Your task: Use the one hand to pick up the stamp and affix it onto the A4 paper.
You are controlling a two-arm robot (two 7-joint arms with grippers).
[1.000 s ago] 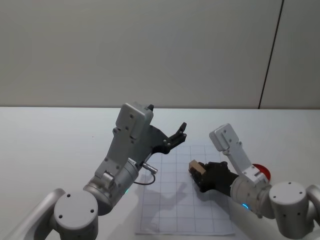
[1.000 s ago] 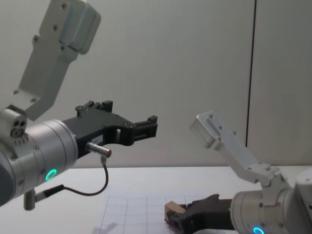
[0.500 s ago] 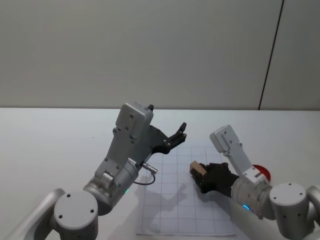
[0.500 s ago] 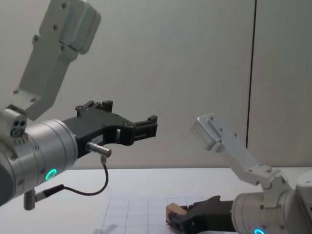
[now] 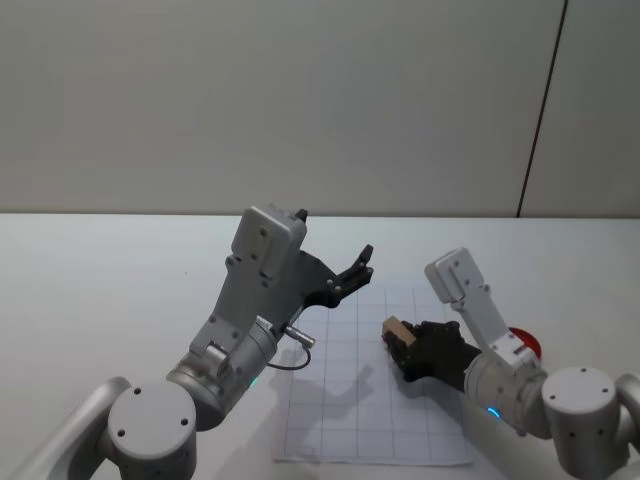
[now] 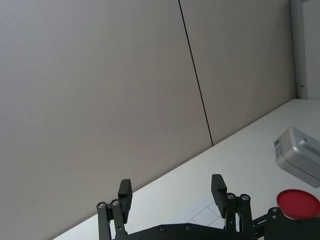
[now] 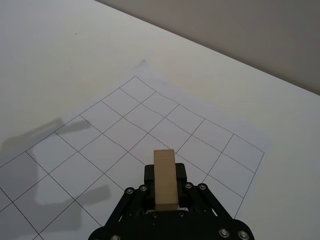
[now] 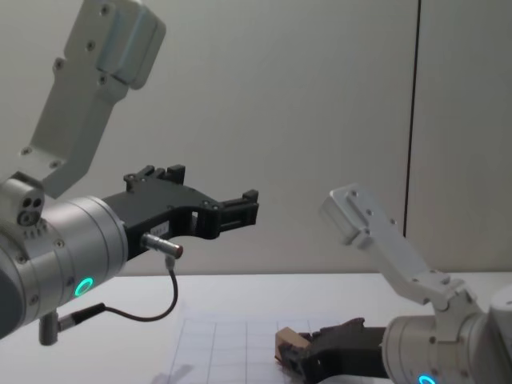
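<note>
The right black two-fingered gripper (image 5: 402,342) is clamped on the small tan wooden rectangular stamp block (image 7: 164,179), its plain pale end pointing outward. The block is low over the right half of the white grey-gridded A4 paper sheet (image 5: 340,400); whether it touches the sheet cannot be told. A flat round red disc (image 5: 526,343) lies right of the sheet. The left gripper (image 6: 171,192) hangs raised, fingers apart and empty.

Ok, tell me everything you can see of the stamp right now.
The stamp is a small, plain tan wooden block, rectangular and longer than it is wide, with flat, unmarked faces. It is clamped between the fingers of the right gripper, with one end sticking out past the fingertips. It sits over the right half of the A4 paper, above the grid squares. Whether it touches the sheet cannot be told.
</note>
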